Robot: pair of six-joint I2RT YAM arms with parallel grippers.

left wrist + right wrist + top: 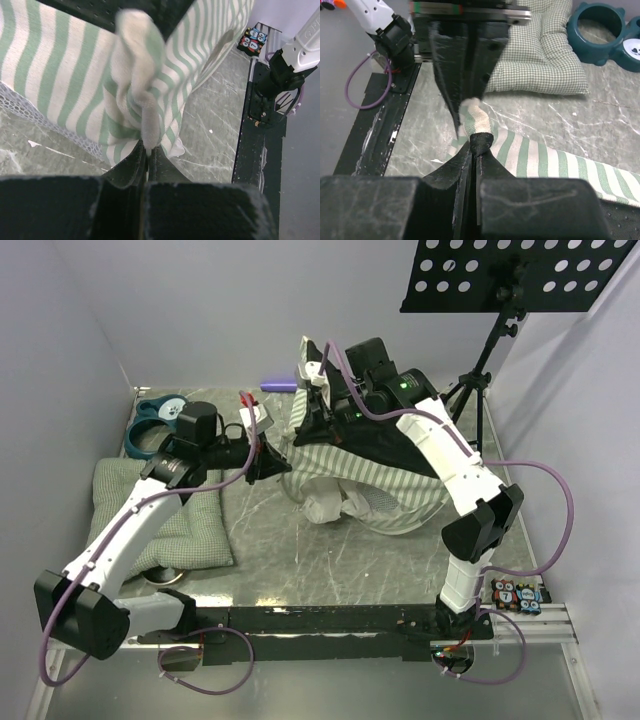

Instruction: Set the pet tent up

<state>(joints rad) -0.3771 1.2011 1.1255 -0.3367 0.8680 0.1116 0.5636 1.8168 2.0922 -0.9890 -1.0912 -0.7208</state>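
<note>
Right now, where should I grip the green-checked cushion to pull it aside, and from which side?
Pinch the cushion by its thin seamed edge at the near right corner, coming low from the bare tabletop. It lies flat, its centre looks too puffy, and the left arm crosses above its far part.

Top camera sits high behind the near edge, looking down over the whole table [300, 560]. Left wrist view is pressed close against the pet tent [75, 75], facing the right arm [287, 70]. Right wrist view looks back toward the cushion [540, 55]; both wrist views share that striped fabric.
</note>
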